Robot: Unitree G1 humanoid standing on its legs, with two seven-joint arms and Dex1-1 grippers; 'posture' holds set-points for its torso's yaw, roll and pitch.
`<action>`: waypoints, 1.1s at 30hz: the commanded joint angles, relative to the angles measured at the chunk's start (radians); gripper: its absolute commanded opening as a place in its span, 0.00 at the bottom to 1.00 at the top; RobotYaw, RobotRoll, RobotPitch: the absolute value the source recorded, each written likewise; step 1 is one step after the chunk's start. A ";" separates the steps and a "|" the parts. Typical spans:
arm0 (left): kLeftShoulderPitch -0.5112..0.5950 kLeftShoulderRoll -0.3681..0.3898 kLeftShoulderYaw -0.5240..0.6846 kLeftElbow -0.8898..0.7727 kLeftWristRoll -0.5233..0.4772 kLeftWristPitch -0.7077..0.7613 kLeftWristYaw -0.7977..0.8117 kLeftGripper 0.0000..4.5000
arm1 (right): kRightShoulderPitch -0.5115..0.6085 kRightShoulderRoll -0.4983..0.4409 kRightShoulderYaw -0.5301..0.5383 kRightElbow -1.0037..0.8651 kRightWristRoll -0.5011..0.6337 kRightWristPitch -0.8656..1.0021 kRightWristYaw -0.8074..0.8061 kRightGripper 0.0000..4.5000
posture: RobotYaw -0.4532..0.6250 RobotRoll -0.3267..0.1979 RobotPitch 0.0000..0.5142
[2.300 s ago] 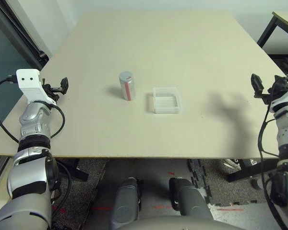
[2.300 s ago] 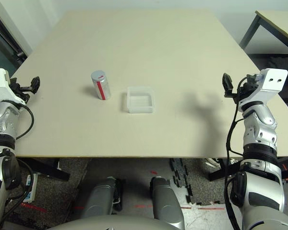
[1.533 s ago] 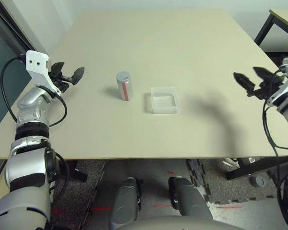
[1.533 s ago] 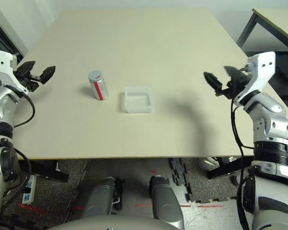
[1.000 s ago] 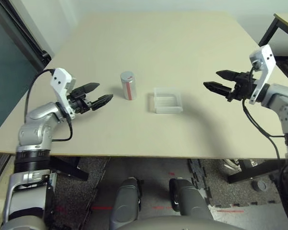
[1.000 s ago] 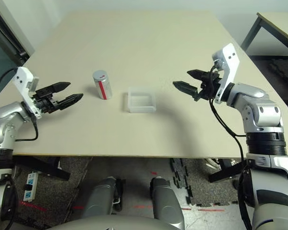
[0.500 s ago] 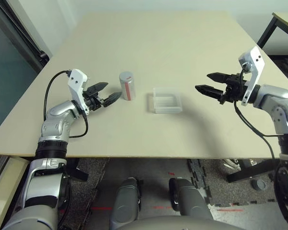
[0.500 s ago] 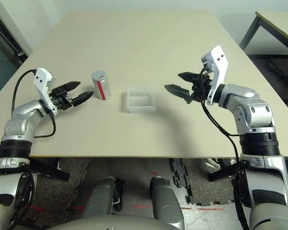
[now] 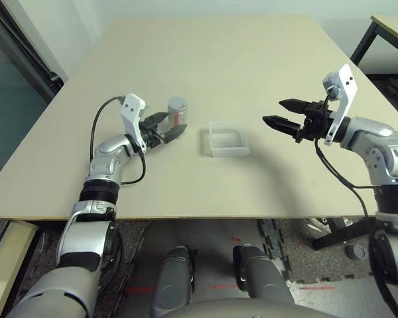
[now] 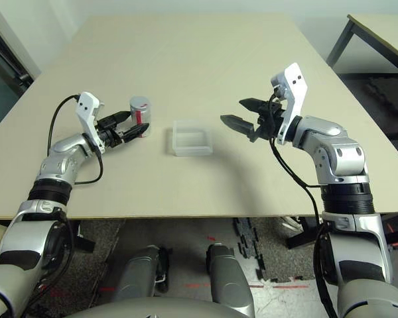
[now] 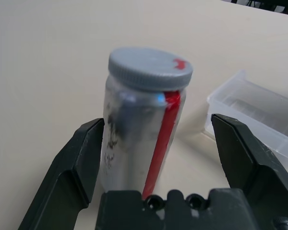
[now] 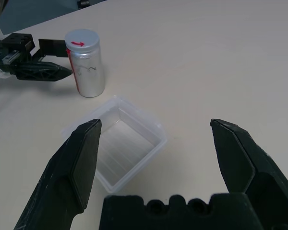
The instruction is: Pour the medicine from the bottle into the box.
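Note:
The bottle (image 9: 177, 111) stands upright on the table (image 9: 252, 59), silver with a red stripe and its grey cap on. My left gripper (image 9: 171, 124) is open, one finger on either side of the bottle (image 11: 146, 124), with a gap showing only between the right finger and the bottle. The clear plastic box (image 9: 227, 138) lies just right of the bottle with nothing in it. My right gripper (image 9: 274, 111) hovers open to the right of the box (image 12: 120, 148), pointing at it. The medicine is hidden.
The tan table stretches bare beyond the bottle and box. Cables loop from both wrists. A second table's dark leg (image 9: 365, 40) stands at the far right, off the tabletop.
My left gripper has slid right until its fingers flank the bottle. The right gripper has eased slightly left, closer to the box. Bottle and box have stayed put.

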 commanded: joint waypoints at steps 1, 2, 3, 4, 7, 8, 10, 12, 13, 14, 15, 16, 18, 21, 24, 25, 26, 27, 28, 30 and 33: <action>-0.007 -0.006 -0.008 0.056 0.028 -0.034 0.010 0.99 | -0.013 0.005 0.020 -0.010 -0.002 0.002 0.007 1.00 | 0.38 0.62 0.19; -0.009 -0.006 -0.008 0.068 0.032 -0.040 0.011 0.99 | -0.013 0.006 0.024 -0.009 -0.003 0.002 0.010 1.00 | 0.38 0.62 0.19; -0.009 -0.007 -0.007 0.075 0.034 -0.047 0.014 0.99 | -0.013 0.008 0.027 -0.011 -0.003 0.003 0.012 1.00 | 0.38 0.62 0.19; -0.010 -0.007 -0.005 0.080 0.035 -0.052 0.016 0.99 | -0.013 0.009 0.030 -0.013 -0.003 0.004 0.013 1.00 | 0.38 0.62 0.19; -0.001 -0.006 -0.001 0.083 0.034 -0.062 0.016 0.99 | -0.011 0.013 0.036 -0.021 0.002 0.010 0.016 1.00 | 0.38 0.62 0.18; 0.002 -0.004 -0.001 0.085 0.035 -0.066 0.017 0.99 | -0.012 0.014 0.039 -0.023 0.002 0.011 0.017 1.00 | 0.38 0.62 0.18; 0.004 -0.002 -0.001 0.092 0.039 -0.076 0.021 0.99 | -0.013 0.016 0.044 -0.025 0.003 0.011 0.019 1.00 | 0.38 0.62 0.18; 0.001 -0.001 0.001 0.109 0.043 -0.092 0.028 0.99 | -0.018 0.019 0.047 -0.028 0.005 0.014 0.017 1.00 | 0.38 0.62 0.17; -0.003 -0.001 0.002 0.120 0.045 -0.099 0.032 0.99 | -0.021 0.021 0.049 -0.028 0.006 0.016 0.016 1.00 | 0.38 0.62 0.17; -0.008 -0.002 0.002 0.130 0.048 -0.106 0.035 0.99 | -0.023 0.023 0.050 -0.028 0.006 0.016 0.016 1.00 | 0.38 0.62 0.17; -0.013 -0.003 0.000 0.143 0.051 -0.113 0.039 0.99 | -0.024 0.024 0.051 -0.028 0.005 0.016 0.017 1.00 | 0.38 0.62 0.17; -0.019 -0.005 -0.001 0.156 0.054 -0.120 0.042 0.99 | -0.026 0.025 0.052 -0.028 0.005 0.016 0.017 1.00 | 0.38 0.62 0.17; -0.031 -0.007 -0.004 0.183 0.063 -0.136 0.048 0.99 | -0.030 0.028 0.053 -0.028 0.004 0.018 0.017 1.00 | 0.38 0.62 0.16; -0.050 -0.009 -0.005 0.221 0.075 -0.155 0.055 0.99 | -0.036 0.032 0.055 -0.028 0.003 0.019 0.016 1.00 | 0.38 0.62 0.17; -0.076 -0.012 -0.007 0.264 0.089 -0.174 0.061 0.99 | -0.044 0.039 0.056 -0.028 0.001 0.018 0.014 1.00 | 0.38 0.62 0.17; -0.084 -0.013 -0.007 0.278 0.093 -0.179 0.063 0.99 | -0.047 0.042 0.056 -0.028 0.001 0.019 0.013 1.00 | 0.38 0.62 0.17; -0.092 -0.015 -0.008 0.292 0.099 -0.186 0.065 0.99 | -0.049 0.044 0.057 -0.028 0.000 0.020 0.012 1.00 | 0.38 0.62 0.17; -0.101 -0.016 -0.008 0.305 0.104 -0.192 0.068 0.99 | -0.050 0.047 0.057 -0.030 0.000 0.020 0.010 1.00 | 0.38 0.62 0.17; -0.110 -0.018 -0.008 0.319 0.108 -0.196 0.070 0.99 | -0.050 0.049 0.058 -0.032 0.001 0.021 0.009 1.00 | 0.38 0.62 0.17; -0.126 -0.022 -0.010 0.341 0.119 -0.205 0.069 0.99 | -0.052 0.051 0.058 -0.032 0.001 0.022 0.009 1.00 | 0.37 0.62 0.17; -0.150 -0.027 -0.009 0.374 0.132 -0.215 0.076 0.99 | -0.054 0.053 0.057 -0.034 0.000 0.023 0.008 1.00 | 0.37 0.62 0.16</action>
